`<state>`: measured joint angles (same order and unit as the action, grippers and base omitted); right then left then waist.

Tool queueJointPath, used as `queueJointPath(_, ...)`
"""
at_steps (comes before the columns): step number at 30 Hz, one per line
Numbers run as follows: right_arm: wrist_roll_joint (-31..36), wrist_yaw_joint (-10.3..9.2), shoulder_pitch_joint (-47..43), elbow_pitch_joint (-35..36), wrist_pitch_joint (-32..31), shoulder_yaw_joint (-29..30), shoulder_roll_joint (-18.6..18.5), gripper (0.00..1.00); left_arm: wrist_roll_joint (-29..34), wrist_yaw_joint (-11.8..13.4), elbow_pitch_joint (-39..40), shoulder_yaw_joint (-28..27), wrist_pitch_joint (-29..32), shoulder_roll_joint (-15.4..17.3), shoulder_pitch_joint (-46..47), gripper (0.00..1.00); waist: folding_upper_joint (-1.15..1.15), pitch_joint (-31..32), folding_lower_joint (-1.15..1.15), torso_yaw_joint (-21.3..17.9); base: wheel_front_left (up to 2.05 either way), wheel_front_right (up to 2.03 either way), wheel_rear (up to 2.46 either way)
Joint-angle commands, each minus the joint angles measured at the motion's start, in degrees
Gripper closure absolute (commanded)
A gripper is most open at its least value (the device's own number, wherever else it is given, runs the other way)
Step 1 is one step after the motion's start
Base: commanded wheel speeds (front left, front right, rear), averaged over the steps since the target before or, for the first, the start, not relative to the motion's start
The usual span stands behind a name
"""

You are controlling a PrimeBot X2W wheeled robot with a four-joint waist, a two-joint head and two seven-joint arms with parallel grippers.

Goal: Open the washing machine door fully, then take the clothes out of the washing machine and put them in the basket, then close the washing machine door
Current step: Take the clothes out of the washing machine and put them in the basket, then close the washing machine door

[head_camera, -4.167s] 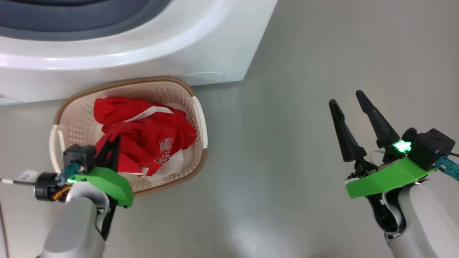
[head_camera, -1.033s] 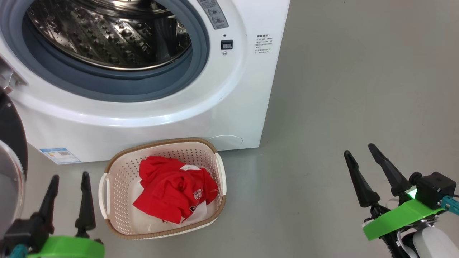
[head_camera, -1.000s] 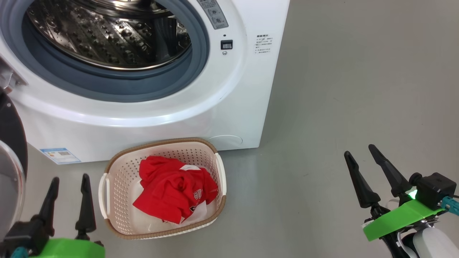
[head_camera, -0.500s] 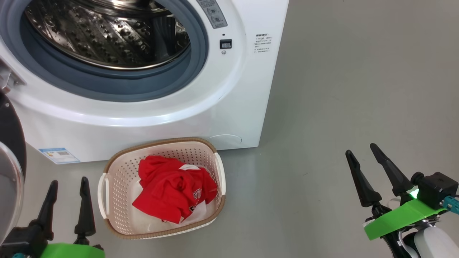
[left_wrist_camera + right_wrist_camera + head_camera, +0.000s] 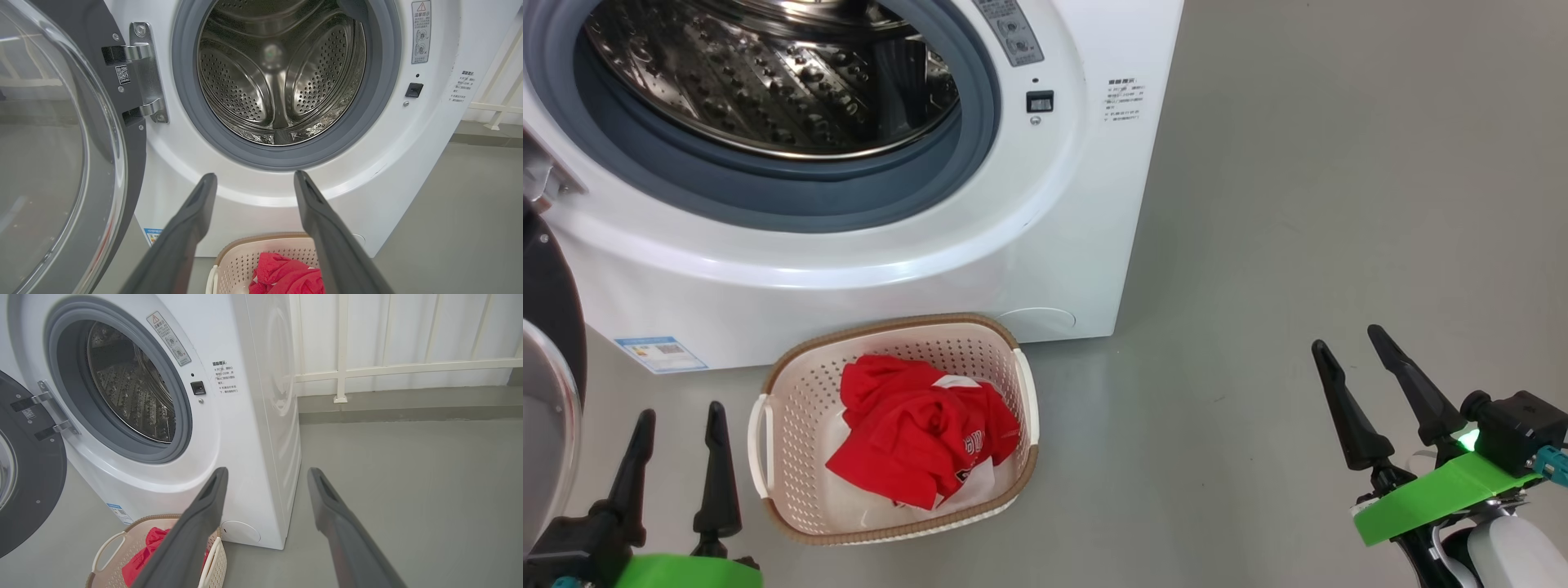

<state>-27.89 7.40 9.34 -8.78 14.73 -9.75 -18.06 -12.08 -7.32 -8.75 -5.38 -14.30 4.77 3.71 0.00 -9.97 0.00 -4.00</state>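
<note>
The washing machine (image 5: 1045,245) stands with its steel drum (image 5: 278,77) bare inside. Its door (image 5: 49,163) is swung wide open to the left, the black rim and glass showing at the left edge (image 5: 547,327). The red clothes (image 5: 915,429) lie crumpled in the cream basket (image 5: 890,325) on the floor in front of the machine. My left gripper (image 5: 681,408) is open and empty, just left of the basket. My right gripper (image 5: 1347,336) hangs open and empty over bare floor, far right of the basket.
Grey floor (image 5: 1298,163) stretches to the right of the machine. A white railing (image 5: 388,367) runs along the wall behind. A blue label sticker (image 5: 658,353) sits low on the machine's front.
Four seconds ago my left gripper was down in the basket at the clothes; it has since drawn back, open. Over the last second both grippers have barely moved.
</note>
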Motion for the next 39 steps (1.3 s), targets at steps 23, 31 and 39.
queueJointPath(23, -0.09, 0.09, -0.99, 1.67, 0.27, -0.38, -1.40, 0.00, 0.37, -0.16, 3.68, -1.14, -0.70, 1.07, -1.09, 0.00, 0.00, 0.77, 0.00, 0.43, -0.62, 0.62, 0.00)
queueJointPath(31, -0.22, 0.09, -1.31, 1.48, 0.27, -0.63, -1.66, 0.00, -0.57, -0.16, 3.31, -0.78, -0.70, 0.75, -1.66, 0.00, 0.00, 1.60, 0.00, 1.56, 0.00, 0.00, 0.00)
queueJointPath(39, -0.81, 0.09, -0.58, 1.04, 0.27, -2.54, -2.92, 0.00, -0.84, -0.16, 2.70, -2.13, -0.70, -0.73, -2.35, 0.00, 0.00, 1.94, 0.00, 8.06, 0.00, 0.00, 0.00)
